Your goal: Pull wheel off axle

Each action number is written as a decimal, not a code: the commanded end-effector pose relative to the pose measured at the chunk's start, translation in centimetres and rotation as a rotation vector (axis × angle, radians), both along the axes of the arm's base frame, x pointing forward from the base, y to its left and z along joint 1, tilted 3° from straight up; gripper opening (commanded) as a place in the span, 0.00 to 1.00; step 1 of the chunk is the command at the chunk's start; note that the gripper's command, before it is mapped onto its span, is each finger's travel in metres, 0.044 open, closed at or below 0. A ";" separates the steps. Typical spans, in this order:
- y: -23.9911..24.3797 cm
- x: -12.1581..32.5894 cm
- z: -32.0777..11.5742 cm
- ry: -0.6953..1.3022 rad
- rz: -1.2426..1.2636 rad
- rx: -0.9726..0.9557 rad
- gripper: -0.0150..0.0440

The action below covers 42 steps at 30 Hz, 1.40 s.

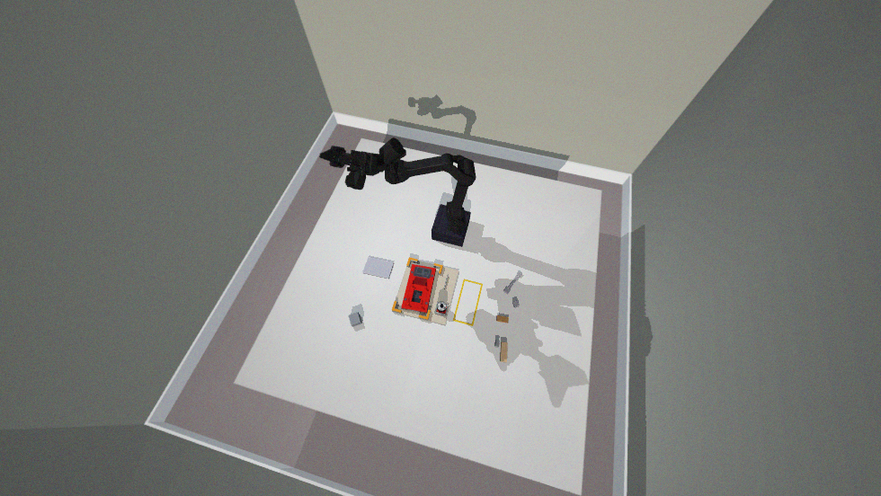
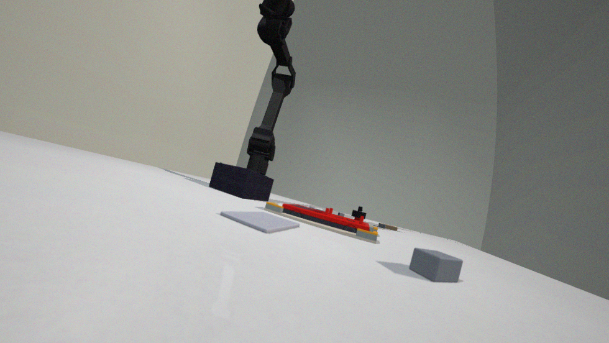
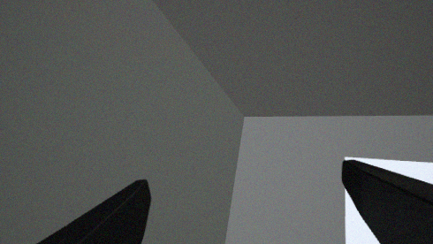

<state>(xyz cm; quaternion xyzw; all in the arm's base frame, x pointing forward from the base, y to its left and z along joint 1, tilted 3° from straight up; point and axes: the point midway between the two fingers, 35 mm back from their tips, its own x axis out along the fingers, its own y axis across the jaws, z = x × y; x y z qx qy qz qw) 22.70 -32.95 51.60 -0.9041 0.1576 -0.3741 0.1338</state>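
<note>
The wheel (image 1: pixel 439 305) (image 2: pixel 358 214), small and dark with a pale ring in the top view, sits on the upright axle at the near right part of the beige board (image 1: pixel 450 281). The axle's tip (image 2: pixel 360 208) shows above it in the exterior view. The marked area (image 1: pixel 473 281) is a yellow outline on the table just right of the board, with nothing inside it. My gripper (image 1: pixel 323 155) (image 3: pixel 243 179) is open and empty, raised high at the far left, well away from the wheel. It is out of view in the exterior view.
A red assembly (image 1: pixel 420 287) (image 2: pixel 324 215) lies between orange-topped corner pieces on the board. A pale flat plate (image 1: pixel 378 266) (image 2: pixel 260 221) and a grey block (image 1: pixel 355 318) (image 2: pixel 434 266) lie left. Right of the outline lie a grey tool (image 1: pixel 512 282), an orange-brown block (image 1: pixel 502 318) and several other small pieces.
</note>
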 end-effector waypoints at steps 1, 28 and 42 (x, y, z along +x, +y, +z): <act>0.0 0.1 -0.1 -0.001 0.006 0.007 0.89; 6.3 19.9 -16.4 0.049 0.596 1.336 0.76; 16.1 25.1 -26.3 0.148 0.515 1.980 0.76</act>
